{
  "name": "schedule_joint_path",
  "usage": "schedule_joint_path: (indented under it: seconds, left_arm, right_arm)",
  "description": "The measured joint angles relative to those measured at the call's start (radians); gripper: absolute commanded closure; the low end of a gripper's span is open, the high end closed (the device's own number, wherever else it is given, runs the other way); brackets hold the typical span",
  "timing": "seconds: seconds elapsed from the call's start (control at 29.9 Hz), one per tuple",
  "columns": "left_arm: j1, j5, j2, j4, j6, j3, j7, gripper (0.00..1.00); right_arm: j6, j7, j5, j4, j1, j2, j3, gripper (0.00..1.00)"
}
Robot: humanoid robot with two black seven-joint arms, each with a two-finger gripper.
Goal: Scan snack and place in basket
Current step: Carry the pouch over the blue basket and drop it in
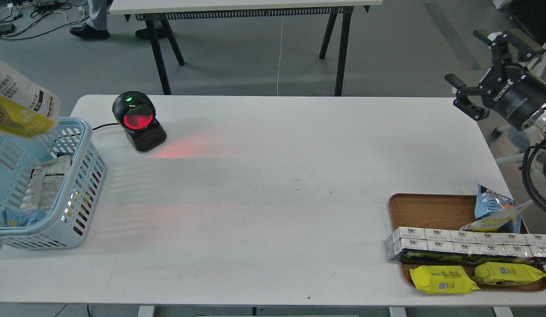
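The snack (21,105), a pouch with a white-grey top and yellow lower part, hangs tilted in the air at the far left edge, over the far rim of the light blue basket (81,198); its left part is cut off by the frame. My left gripper is out of view past the left edge. My right gripper (473,66) is open and empty, raised off the table's far right corner. The basket holds a grey-white pack (46,185) and a bit of blue wrapping.
A black scanner (138,121) with a red window stands at the table's back left, casting red light on the tabletop. A brown wooden tray (431,207) at the front right holds a blue-and-yellow bag (495,211), a row of silver cartons (466,246) and two yellow packs (442,278).
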Motion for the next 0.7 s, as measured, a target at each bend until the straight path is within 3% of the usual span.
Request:
schedule_joint_path:
  seconds: [0.7]
  left_arm:
    - [0.152, 0.005, 0.018, -0.005, 0.004, 0.009, 0.001, 0.98]
  right_arm:
    - [0.000, 0.000, 0.000, 0.000, -0.016, 0.000, 0.000, 0.04]
